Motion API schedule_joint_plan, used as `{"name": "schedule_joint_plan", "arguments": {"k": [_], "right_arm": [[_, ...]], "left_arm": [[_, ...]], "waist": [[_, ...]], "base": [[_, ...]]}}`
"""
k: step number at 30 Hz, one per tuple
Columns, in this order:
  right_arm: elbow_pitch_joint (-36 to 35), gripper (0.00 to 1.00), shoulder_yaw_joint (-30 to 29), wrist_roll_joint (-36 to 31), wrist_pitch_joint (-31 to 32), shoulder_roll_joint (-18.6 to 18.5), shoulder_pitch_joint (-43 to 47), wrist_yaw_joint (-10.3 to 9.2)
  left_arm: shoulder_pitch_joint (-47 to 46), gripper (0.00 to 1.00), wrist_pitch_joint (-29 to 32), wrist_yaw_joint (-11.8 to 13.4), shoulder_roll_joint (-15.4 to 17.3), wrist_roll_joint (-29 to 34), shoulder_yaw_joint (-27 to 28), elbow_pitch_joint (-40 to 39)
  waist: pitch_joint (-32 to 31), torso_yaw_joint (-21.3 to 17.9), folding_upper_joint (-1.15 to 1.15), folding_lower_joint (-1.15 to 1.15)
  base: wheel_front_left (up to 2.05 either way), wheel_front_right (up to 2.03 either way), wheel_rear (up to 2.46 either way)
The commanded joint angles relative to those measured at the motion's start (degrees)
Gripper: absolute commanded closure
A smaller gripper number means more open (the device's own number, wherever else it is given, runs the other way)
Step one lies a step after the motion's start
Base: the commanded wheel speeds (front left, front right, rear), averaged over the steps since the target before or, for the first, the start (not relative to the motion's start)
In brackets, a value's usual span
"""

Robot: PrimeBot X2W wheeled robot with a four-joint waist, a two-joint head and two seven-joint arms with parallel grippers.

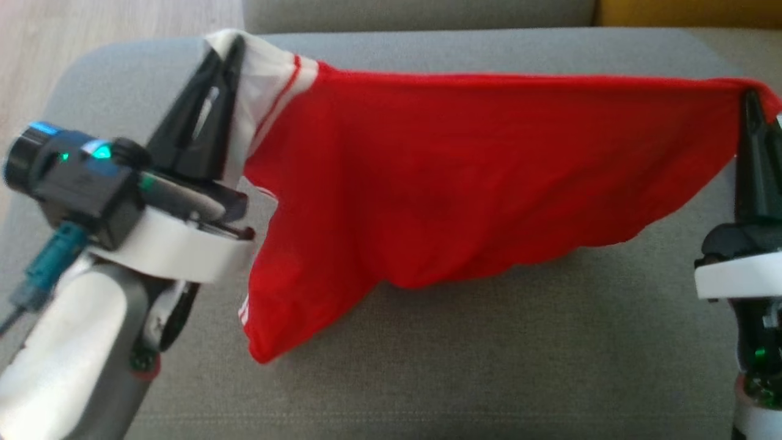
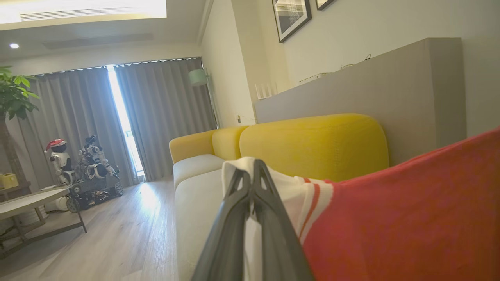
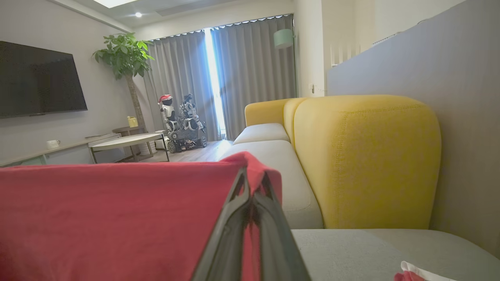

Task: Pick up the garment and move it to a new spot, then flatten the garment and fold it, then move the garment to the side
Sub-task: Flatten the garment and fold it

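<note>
Garment [image 1: 464, 177], red, white edge [image 1: 263, 79], red stripes

A home living room: yellow-backed sofa [image 3: 367, 156]; wall television [image 3: 39, 82]; grey curtains [image 3: 250, 74]; potted tree [image 3: 125, 58]; framed pictures [image 2: 291, 17].

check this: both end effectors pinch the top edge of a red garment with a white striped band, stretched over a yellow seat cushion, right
No: the seat cushion is grey, not yellow, as the head view shows. The left end effector and right end effector do pinch the top edge of the red garment with its white striped band.
</note>
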Motion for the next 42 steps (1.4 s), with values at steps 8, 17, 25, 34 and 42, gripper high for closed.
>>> {"name": "schedule_joint_plan", "arguments": {"k": [8,17,25,34,42], "right_arm": [[3.33,1.00,1.48,0.19,0.68,-0.32,-14.78,-0.04],[29.50,1.00,4.37,1.96,-3.81,-0.32,-49.02,-0.04],[57.29,1.00,7.19,4.62,-18.33,-0.32,-67.97,-0.04],[83.64,1.00,11.17,6.17,-24.52,-0.32,-72.46,-0.04],[97.07,1.00,11.85,6.48,-25.31,-0.32,-72.13,-0.04]], "left_arm": [[-11.93,1.00,0.44,-3.13,1.44,-4.81,6.03,4.58],[-41.39,1.00,-2.92,-11.79,-2.22,-6.67,6.47,33.46],[-58.87,1.00,-10.14,-14.05,-5.50,-2.43,4.13,55.89],[-57.26,1.00,-11.67,-15.67,-11.93,-4.75,4.18,72.39],[-50.50,1.00,-11.71,-16.48,-16.53,-7.69,4.40,83.56]], "waist": [[7.01,0.06,0.00,0.00],[14.59,-0.90,0.00,0.00],[12.01,-1.79,0.00,0.00],[14.77,-0.55,0.00,0.00],[16.33,0.18,0.00,0.00]], "base": [[0.00,0.00,0.00],[0.00,0.00,0.00],[0.00,0.00,0.00],[0.00,0.00,0.00],[0.00,0.00,0.00]]}}
